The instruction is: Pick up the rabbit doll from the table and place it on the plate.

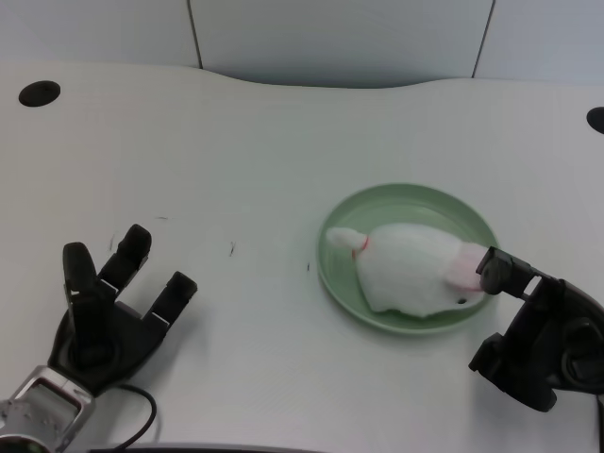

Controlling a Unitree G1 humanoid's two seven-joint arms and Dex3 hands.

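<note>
- Well, the rabbit doll (412,268) is lying on its side inside the green plate (408,197), a white plush body with the tail (345,240) reaching toward the plate's left rim and a pink patch at the right end.
- Over on the left, the left hand (109,311) hovers above the white table (264,151), well apart from the plate, fingers spread and nothing in them — an empty, opened hand.
- The right hand (538,340) waits just beside the plate's lower right edge, a fingertip close to the doll's pink end; touching or not, I cannot tell.
- Judging by how things lie, the placing looks done: the doll rests within the rim, not hanging over it.
- Handling, as a judgement: this reads as a light, soft, squashy toy, fuzzy enough not to slip, and nothing about it looks fragile.
- Should it need lifting again, the plump middle of the body looks the best hold, fingers wrapping across it; the small tail would likely just flop.
- One caution: the plate looks smooth and light, so a sideways nudge could slide it on the table.
</note>
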